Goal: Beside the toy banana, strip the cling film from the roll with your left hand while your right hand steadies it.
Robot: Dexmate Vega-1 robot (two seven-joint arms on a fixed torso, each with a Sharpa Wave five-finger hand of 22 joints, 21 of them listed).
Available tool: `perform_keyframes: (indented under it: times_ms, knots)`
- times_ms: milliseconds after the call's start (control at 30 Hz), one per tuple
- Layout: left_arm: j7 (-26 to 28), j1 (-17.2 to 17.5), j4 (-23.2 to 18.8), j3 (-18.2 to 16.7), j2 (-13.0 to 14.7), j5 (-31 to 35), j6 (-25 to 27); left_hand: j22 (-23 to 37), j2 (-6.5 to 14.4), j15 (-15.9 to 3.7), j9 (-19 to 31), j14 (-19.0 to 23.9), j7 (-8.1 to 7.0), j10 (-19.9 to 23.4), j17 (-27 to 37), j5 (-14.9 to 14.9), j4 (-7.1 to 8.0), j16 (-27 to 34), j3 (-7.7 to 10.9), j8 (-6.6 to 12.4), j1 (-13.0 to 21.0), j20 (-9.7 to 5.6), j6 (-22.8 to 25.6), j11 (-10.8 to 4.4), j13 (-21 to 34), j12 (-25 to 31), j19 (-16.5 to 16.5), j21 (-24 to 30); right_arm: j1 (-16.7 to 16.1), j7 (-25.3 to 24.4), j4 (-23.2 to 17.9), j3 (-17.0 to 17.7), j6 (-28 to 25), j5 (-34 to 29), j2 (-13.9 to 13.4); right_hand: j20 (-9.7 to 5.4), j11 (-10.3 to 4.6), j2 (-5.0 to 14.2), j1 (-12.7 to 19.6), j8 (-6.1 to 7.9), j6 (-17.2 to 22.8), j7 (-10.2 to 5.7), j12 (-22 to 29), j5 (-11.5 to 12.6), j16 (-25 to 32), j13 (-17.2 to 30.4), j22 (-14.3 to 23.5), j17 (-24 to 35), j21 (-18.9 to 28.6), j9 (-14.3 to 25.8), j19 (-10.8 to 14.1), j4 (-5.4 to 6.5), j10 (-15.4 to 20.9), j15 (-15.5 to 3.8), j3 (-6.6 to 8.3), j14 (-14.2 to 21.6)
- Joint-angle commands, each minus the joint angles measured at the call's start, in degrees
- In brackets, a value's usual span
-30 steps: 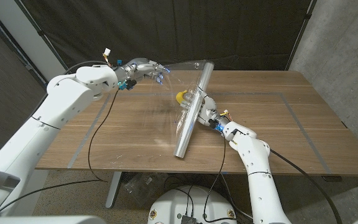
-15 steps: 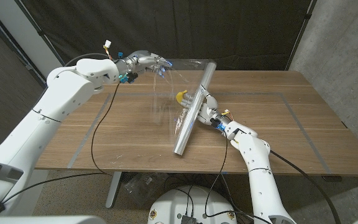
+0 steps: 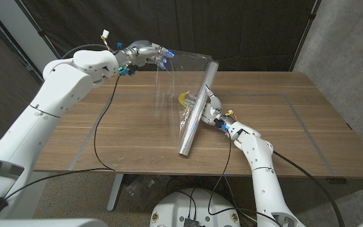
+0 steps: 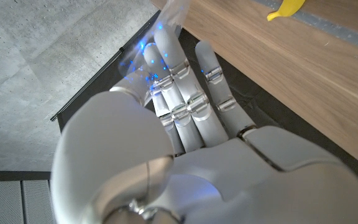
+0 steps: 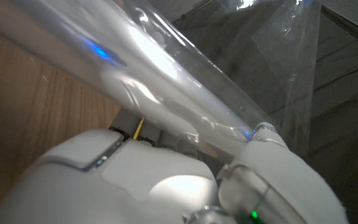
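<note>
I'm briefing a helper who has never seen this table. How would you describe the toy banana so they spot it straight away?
Start at the wooden table and find the long shiny cling film roll propped at a slant near its middle. The toy banana lies just beside the roll, behind the pulled-out film. It is the only small yellow thing there.

one cling film roll [image 3: 196, 111], one toy banana [image 3: 183, 98], two robot hands, one table [image 3: 307, 132]

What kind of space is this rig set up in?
Probably a lab or test bay, not a home: a lone wooden table marked with tape lines, black curtains hung behind it, a bare concrete wall to one side, loose cables on the floor.
</note>
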Motion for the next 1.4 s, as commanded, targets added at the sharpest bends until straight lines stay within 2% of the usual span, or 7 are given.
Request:
perform_keyframes:
  times_ms: [33, 1000, 1200, 1267, 1300, 1367, 1400]
  knots:
    - [0.5, -1.2, -0.6, -1.2, -0.6, 0.6, -1.8, 0.1, -0.2, -0.31, 0.2, 0.2, 7.34, 0.4, 0.3, 0.3, 0.01, -0.4, 0.45, -0.18, 0.0, -1.96, 5.1, -1.73, 0.1, 0.2, -0.5, 0.6, 1.7, 0.4, 2.6, 0.6, 1.1, 0.1, -0.1, 0.38, 0.05, 0.01, -0.6, 0.24, 0.1, 0.18, 0.4, 0.0, 0.0, 0.1, 0.2, 0.1, -0.2, 0.1, 0.1, 0.08, 0.2, 0.1, -0.09, 0.2]
    - [-1.9, -0.7, 1.5, -2.9, -0.9, 2.1, -7.6, -0.2, -0.6, -0.3, 0.8, 0.2, 7.2, 0.4, 1.4, 0.2, 0.21, -0.8, 1.43, -1.31, -0.5, -2.07, 5.5, -1.91, 0.2, 0.2, -1.3, 2.2, 4.2, -1.0, 6.1, 0.5, 2.5, -0.4, 0.5, 0.56, 0.01, 0.19, -1.0, 0.3, 0.0, 0.17, 0.6, 0.1, 0.0, 0.0, 0.2, -0.1, -0.7, 0.0, -0.3, 0.07, 0.3, 0.2, -0.06, 0.2]
    - [-1.9, 0.2, 2.5, -3.8, -1.5, 2.0, -9.2, -0.3, -1.1, -0.14, 0.4, 0.2, 5.71, 0.0, 1.6, 0.2, 0.47, -0.9, 1.42, -1.8, -1.2, -1.79, 5.7, -1.69, 0.1, -0.1, -1.5, 2.5, 3.9, -1.6, 5.7, 0.1, 2.9, -0.6, 0.8, 0.63, -0.01, 0.25, -1.1, 0.32, 0.0, 0.16, 0.6, 0.1, 0.0, 0.0, 0.2, -0.1, -0.7, 0.0, -0.3, 0.06, 0.3, 0.18, -0.04, 0.2]
    - [-2.7, 1.1, 3.3, -4.7, -2.4, 0.9, -11.1, -0.4, -4.6, 0.35, -1.7, -2.7, 3.49, -3.8, 0.6, -0.4, 4.55, -3.6, -1.88, -6.69, -10.1, -0.36, -1.4, -0.48, -1.3, -3.3, -4.0, 2.7, 3.7, -1.8, 5.5, 0.0, 3.0, -0.6, 0.9, 0.65, -0.02, 0.27, -1.2, 0.33, 0.0, 0.16, 0.6, 0.1, 0.0, 0.0, 0.1, -0.1, -0.8, 0.0, -0.3, 0.06, 0.3, 0.21, -0.03, 0.2]
    - [-3.4, 1.4, 3.8, -4.9, -2.4, 0.9, -12.3, -0.7, -7.2, 1.12, -3.0, -7.5, 3.13, -10.1, -1.5, -0.6, 6.43, -7.2, -3.7, -10.99, -15.0, 1.29, -8.5, 1.52, -2.1, -6.6, -5.4, 1.7, 3.6, -1.9, 5.4, -0.1, 3.0, -0.7, 1.0, 0.62, -0.03, 0.27, -1.2, 0.32, 0.0, 0.1, 0.6, 0.1, 0.0, 0.0, 0.1, -0.2, -0.8, 0.0, -0.3, 0.06, 0.3, 0.22, -0.03, 0.2]
    - [-3.8, 2.1, 4.1, -5.2, -2.5, 1.2, -14.1, -0.8, -10.2, 5.72, -4.6, -21.4, 2.79, -24.2, -4.7, -0.7, 9.75, -15.1, -7.01, -17.35, -23.0, 6.88, -20.2, 5.34, -3.1, -12.4, -12.3, -2.8, 3.5, -2.0, 5.3, -0.2, 3.1, -0.6, 1.1, 0.63, -0.04, 0.28, -1.2, 0.32, 0.0, 0.15, 0.7, 0.1, 0.0, 0.0, 0.1, -0.2, -0.8, 0.0, -0.3, 0.05, 0.3, 0.22, -0.03, 0.2]
    - [-4.3, 2.3, 4.3, -5.3, -2.2, 1.7, -15.1, -0.7, -10.4, 8.36, -5.4, -28.0, 1.08, -32.0, -5.8, -0.4, 10.59, -17.7, -8.14, -18.36, -25.2, 9.82, -27.1, 6.85, -3.6, -16.0, -18.0, -5.9, 3.5, -2.1, 5.2, -0.3, 3.1, -0.6, 1.1, 0.64, -0.05, 0.28, -1.2, 0.3, -0.1, 0.13, 0.7, 0.1, 0.0, 0.0, 0.1, -0.2, -0.8, 0.0, -0.3, 0.05, 0.3, 0.24, -0.03, 0.2]
